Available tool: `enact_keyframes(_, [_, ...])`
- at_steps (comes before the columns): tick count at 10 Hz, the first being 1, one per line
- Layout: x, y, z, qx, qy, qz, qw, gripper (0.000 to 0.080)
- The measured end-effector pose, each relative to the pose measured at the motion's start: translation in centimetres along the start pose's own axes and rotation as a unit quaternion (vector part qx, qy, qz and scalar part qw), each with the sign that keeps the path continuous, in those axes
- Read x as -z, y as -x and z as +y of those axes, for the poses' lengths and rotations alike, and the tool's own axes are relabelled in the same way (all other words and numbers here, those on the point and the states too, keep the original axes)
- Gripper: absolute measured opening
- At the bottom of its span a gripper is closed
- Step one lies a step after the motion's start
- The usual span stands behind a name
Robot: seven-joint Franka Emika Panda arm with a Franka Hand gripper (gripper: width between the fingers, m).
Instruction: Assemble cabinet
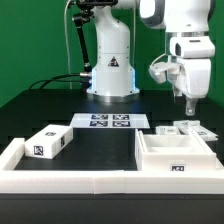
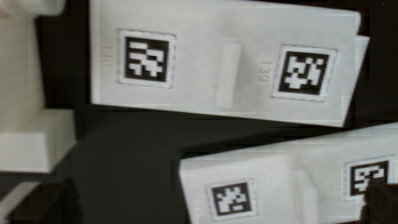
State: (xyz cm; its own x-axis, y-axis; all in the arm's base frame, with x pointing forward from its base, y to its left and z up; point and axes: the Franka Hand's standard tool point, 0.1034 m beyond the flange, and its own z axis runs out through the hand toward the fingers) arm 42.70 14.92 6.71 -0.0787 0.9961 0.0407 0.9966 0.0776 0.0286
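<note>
my jaws hang in the upper right of the exterior view, at the end of my arm (image 1: 178,30), and they point down over the right part of the black desk (image 1: 100,150). they are small and light grey in this picture, so i cannot tell if they stand wide or narrow. the wrist view does not show them at all.

the cabinet is not put together, and its white pieces lie apart on the desk. the hollow box body (image 1: 172,157) stands in the lower right of the exterior view, open side up, with one small tag on its front wall. just behind it, below my jaws, lie the flat panels (image 1: 186,130) with tags, close to each other. the block (image 1: 48,143) lies well apart from them in the lower left, a little turned, with tags on its top and its end. toward the middle of the picture the marker board (image 1: 110,122) lies flat in front of my white base (image 1: 110,65). a low white border frame (image 1: 60,180) runs along the near edge of the desk.

the wrist view looks down on two white pieces. the first panel (image 2: 222,60) carries two square tags side by side. the second panel (image 2: 294,180) also shows two tags and is cut by the edge of the picture. a dark wedge of desk shows between them and gets narrower to one side, and i cannot tell if they touch there. the picture is blurred.
</note>
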Motion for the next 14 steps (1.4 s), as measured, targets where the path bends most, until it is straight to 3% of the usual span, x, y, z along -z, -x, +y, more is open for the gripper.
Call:
enact_keyframes(3, [-1.8, -2.9, -2.3, 0.062, -0.011, 0.002, 0.998, 0.0797])
enact_keyframes(4, [-2.3, -2.8, -2.6, 0.059, -0.017, 0.002, 0.998, 0.0797])
enact_keyframes(8, [-2.7, -2.8, -2.6, 0.062, -0.016, 0.006, 0.998, 0.0797])
enact_keyframes(11, [-4.9, -3.0, -3.6, 0.060, -0.026, 0.020, 0.998, 0.0797])
enact_keyframes(13, [-5.5, -2.6, -3.9, 0.052, -0.033, 0.021, 0.998, 0.0797])
enact_keyframes(14, [-5.5, -2.6, -3.9, 0.051, -0.033, 0.021, 0.998, 0.0712])
